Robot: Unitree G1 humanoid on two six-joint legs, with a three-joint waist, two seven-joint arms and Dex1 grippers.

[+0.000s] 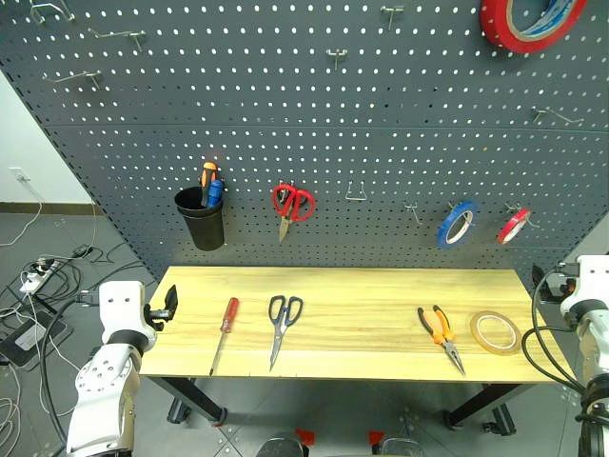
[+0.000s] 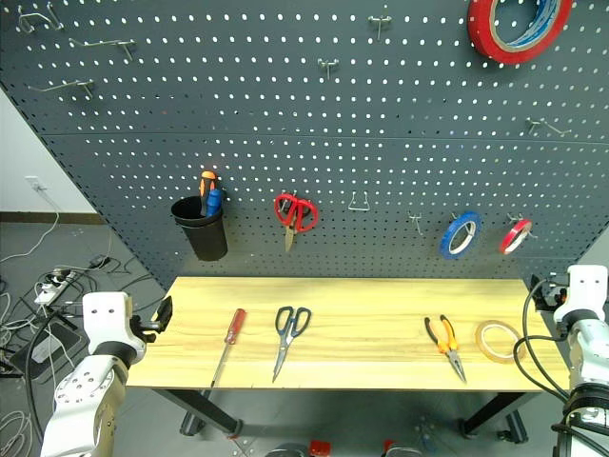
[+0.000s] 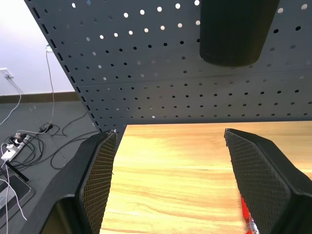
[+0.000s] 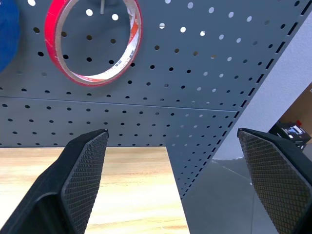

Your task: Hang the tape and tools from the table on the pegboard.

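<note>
Tape lies untouched on the table; wrist views show both grippers' fingers spread, empty.

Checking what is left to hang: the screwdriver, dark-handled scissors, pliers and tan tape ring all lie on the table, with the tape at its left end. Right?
Not quite: the tape lies at the table's right end, beside the pliers, as the left eye view shows.

Pale yellow table, dark grey holed pegboard, red-handled screwdriver, orange-black pliers
</note>
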